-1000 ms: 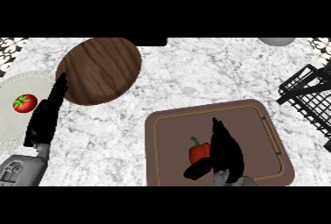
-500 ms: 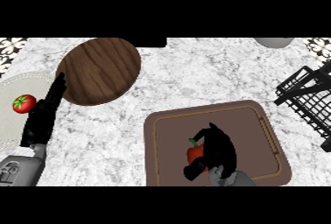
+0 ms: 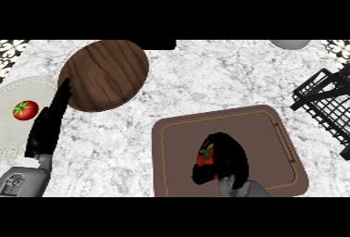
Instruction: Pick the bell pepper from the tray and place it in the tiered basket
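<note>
bell pepper (image 3: 203, 156), inside curled right hand (image 3: 226, 159)

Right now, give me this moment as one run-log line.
phase: grasp | right hand: curled on bell pepper, over tray | left hand: open, resting | tiered basket: not reached

Red bell pepper (image 3: 203, 158) (green stem) on a brown tray (image 3: 273, 139); black tiered basket (image 3: 331, 109); white-grey marbled desk (image 3: 205, 88); red tomato (image 3: 25, 110) on a cream plate (image 3: 17, 134); dark wood-grain board (image 3: 104, 74).
</note>
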Robot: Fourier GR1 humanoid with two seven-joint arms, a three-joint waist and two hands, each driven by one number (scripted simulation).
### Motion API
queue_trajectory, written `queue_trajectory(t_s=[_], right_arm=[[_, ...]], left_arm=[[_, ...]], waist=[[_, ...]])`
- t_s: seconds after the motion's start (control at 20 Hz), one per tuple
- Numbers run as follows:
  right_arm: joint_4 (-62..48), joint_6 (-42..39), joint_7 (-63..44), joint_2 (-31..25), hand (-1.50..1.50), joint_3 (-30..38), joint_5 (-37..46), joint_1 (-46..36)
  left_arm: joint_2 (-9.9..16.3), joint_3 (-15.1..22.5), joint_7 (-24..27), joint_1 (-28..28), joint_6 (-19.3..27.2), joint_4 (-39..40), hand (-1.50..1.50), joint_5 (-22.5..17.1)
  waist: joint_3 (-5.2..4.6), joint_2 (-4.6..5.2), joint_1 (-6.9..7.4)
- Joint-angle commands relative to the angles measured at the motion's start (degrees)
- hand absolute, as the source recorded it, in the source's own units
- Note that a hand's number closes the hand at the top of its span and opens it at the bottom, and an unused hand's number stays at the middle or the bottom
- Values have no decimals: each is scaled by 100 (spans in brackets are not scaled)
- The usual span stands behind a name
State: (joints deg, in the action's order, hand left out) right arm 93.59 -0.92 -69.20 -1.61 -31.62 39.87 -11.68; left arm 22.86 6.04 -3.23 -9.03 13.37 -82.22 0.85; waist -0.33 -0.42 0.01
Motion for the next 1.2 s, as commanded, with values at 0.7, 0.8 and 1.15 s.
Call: queue_trajectory(t_s=[0.7, 0.8, 1.15], right_arm=[[-2067, 1578, -599, -737, 150, 3104, 3138, -3512], [-2363, 1667, -772, -728, 150, 3231, 3630, -3991], [-3504, 915, -950, -1013, 150, 3663, 4791, -5447]], left_arm=[[54, 19, -96, -318, -252, -44, 0, 10], [-38, 58, 35, -249, -216, -6, 0, 31], [-163, 46, -110, -391, -126, 160, 0, 106]], waist=[[15, 137, 296], [9, 148, 370], [16, 105, 228]])
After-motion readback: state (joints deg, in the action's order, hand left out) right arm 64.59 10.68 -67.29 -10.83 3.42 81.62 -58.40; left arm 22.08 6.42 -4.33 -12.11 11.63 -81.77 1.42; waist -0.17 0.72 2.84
